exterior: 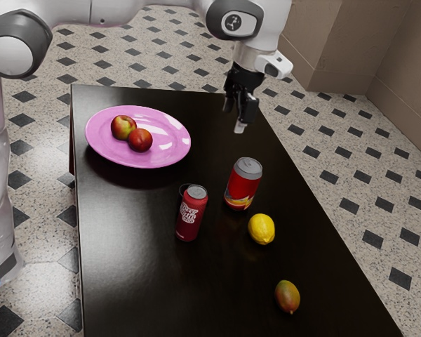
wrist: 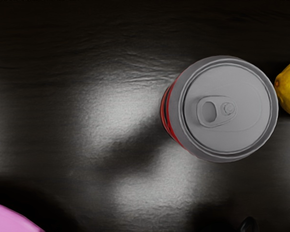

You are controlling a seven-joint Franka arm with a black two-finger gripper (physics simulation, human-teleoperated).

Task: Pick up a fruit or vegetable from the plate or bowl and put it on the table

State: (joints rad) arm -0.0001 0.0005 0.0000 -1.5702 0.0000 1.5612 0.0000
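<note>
On the near part of the table (exterior: 126, 281), mango: green-and-red oval fruit (exterior: 288, 296); lying on glossy black wood, well apart from the plate.
Lemon: bright yellow, pointed oval (exterior: 262, 229); on its side, beyond the mango and near the larger can.
Slim can: dark red metal cylinder with white lettering (exterior: 191, 215); upright, with a partly hidden black curved thing (exterior: 183, 189) just behind; too little visible to name.
Larger can: red cylinder with grey metal lid and yellow-orange lower print (exterior: 243, 184); upright; pull-tab visible from above in the wrist view, lemon near its rim.
Plate: glossy pink round dish (exterior: 165, 154); flat on the table, toward the exterior view's left.
Fruit on plate: red-and-yellow round fruit (exterior: 121, 126) and smaller dark red round fruit (exterior: 140, 140); side by side, both resting on the plate.
Gripper: black, two-fingered (exterior: 238, 116); pointing down, above table height, beyond the larger can; jaws apart, with nothing between; touching neither fruit nor plate.
Floor: pale speckled tiles with dark diamonds (exterior: 337, 151); around the table.
</note>
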